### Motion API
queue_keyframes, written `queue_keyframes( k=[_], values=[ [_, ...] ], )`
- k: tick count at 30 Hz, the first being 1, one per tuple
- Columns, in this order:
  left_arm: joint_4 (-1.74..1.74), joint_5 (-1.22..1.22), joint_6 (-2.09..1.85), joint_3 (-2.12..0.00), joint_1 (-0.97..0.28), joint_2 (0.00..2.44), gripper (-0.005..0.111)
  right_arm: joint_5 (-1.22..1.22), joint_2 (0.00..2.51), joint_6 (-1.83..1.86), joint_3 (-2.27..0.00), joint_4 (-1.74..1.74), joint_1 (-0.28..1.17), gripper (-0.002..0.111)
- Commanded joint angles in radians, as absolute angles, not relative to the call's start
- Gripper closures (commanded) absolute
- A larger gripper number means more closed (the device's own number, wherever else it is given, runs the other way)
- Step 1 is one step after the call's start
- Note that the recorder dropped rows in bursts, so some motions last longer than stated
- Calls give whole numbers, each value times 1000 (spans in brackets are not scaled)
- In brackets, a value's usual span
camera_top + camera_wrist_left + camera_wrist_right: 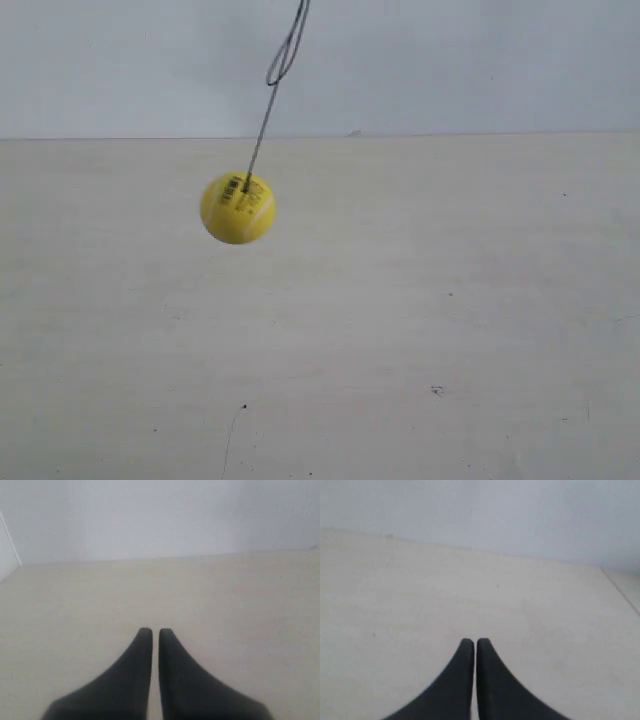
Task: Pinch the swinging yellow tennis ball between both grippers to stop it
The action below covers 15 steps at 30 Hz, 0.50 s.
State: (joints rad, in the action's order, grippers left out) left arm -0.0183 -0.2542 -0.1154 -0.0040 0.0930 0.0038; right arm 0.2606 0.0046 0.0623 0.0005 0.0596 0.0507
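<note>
The yellow tennis ball (pixel 238 208) hangs on a thin black string (pixel 268 110) above the pale table, left of the exterior view's middle; the string slants up to the right. Neither arm shows in the exterior view. In the left wrist view my left gripper (pixel 152 631) is shut, its pointed black jaws nearly touching, with nothing between them. My right gripper (pixel 472 641) is shut too, empty, over bare tabletop. The ball shows in neither wrist view.
A pale wooden table (pixel 420 330) fills the scene, backed by a plain light wall (pixel 480 60). The table's side edge (pixel 620 587) shows in the right wrist view, and another edge (pixel 11 545) in the left wrist view.
</note>
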Motion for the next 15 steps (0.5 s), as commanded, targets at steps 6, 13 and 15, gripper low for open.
queue_keyframes(
  k=[6, 13, 15],
  values=[
    [-117, 164, -11, 0, 95, 0, 102, -155, 0, 61, 0, 59, 44, 108],
    [-113, 512, 364, 0, 95, 0, 102, -391, 0, -122, 0, 59, 44, 108],
    [-104, 551, 557, 0, 95, 0, 102, -446, 0, -324, 0, 59, 44, 108]
  ],
)
